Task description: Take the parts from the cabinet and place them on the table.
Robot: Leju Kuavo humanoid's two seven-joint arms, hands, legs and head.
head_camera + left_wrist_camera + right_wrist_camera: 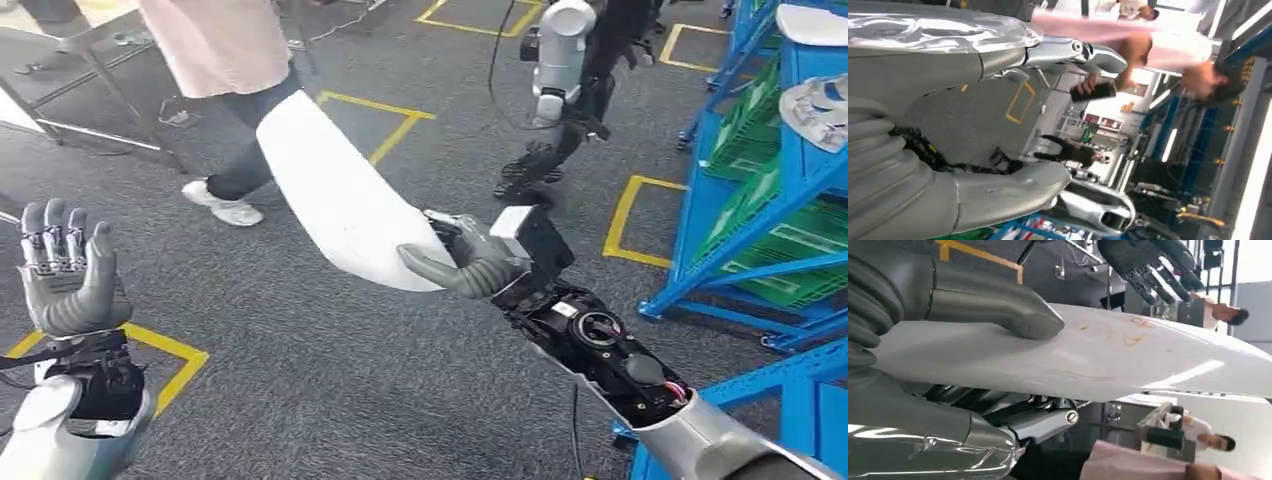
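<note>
The right hand (470, 262) grips one end of a long white curved panel (335, 190), thumb pressed on its upper face and the other fingers tucked underneath, where the panel hides them in the head view. The panel reaches away from the hand over the grey carpet floor (300, 350), up toward a person (225, 60) in a pink top, dark trousers and white shoes; its far end overlaps that person's legs, so where exactly it ends is hard to make out. In the right wrist view the thumb (993, 307) lies flat on the white panel (1128, 360), which carries faint orange marks, and the panel's far end runs out of the picture.

The left hand (68, 270) is raised at the left, palm forward, fingers upright and apart, holding nothing. In the left wrist view its thumb (1008, 195) and a silver finger (1073, 52) stand apart with blurred background between them.

The blue shelf rack (760, 190) stands at the right, cut off by the picture's edge, with green bins (790, 250) on its levels and pale parts (815, 105) lying near the top, too cropped to identify. Yellow tape lines (385, 125) mark the floor
</note>
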